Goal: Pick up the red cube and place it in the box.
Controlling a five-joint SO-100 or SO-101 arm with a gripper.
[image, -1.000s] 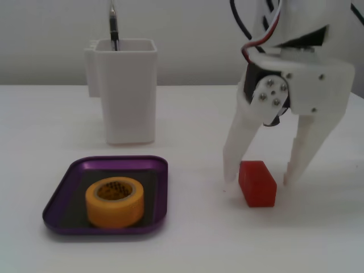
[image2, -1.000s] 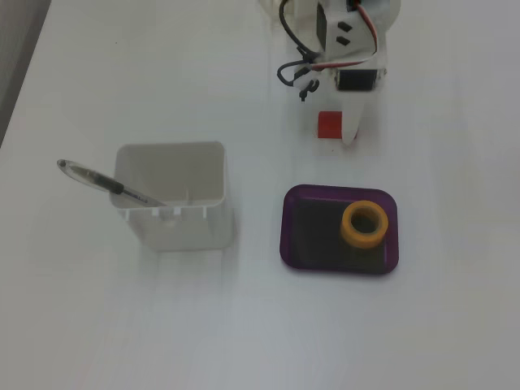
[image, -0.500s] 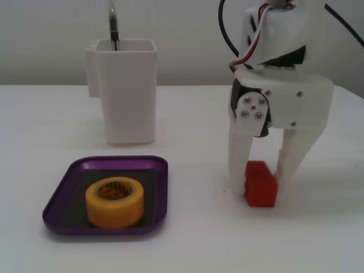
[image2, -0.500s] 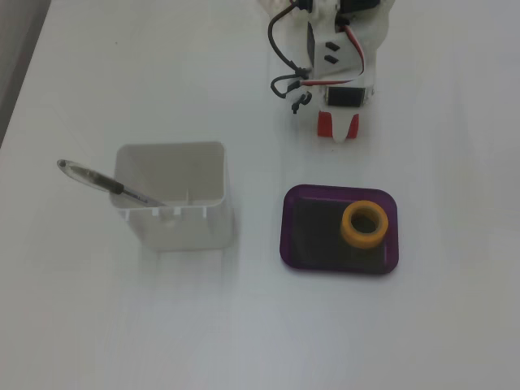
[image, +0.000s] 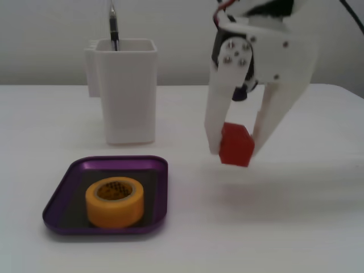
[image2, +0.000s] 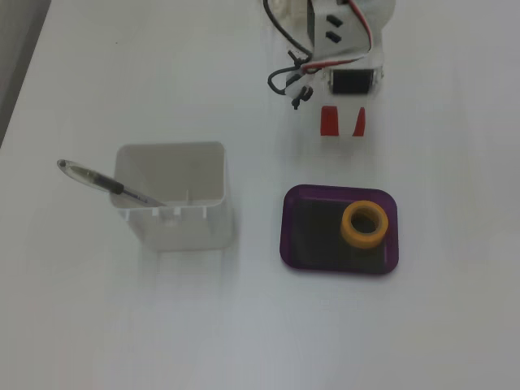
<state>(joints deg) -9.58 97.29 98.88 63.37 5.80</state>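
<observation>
My white gripper point(image: 236, 149) is shut on the red cube point(image: 235, 144) and holds it above the table, to the right of the box in a fixed view. From above, the cube point(image2: 328, 121) shows between the white fingers, just beyond the box's far edge. The box point(image: 77, 172) is a shallow purple tray with a dark floor, lying at the front left; it also shows in the view from above point(image2: 309, 231). A yellow tape roll point(image: 115, 201) sits inside it point(image2: 363, 224).
A tall white square container point(image: 126, 91) stands behind the tray, with a pen point(image: 113, 25) leaning in it. From above, the container point(image2: 175, 199) lies left of the tray and the pen point(image2: 104, 184) sticks out leftwards. The table is white.
</observation>
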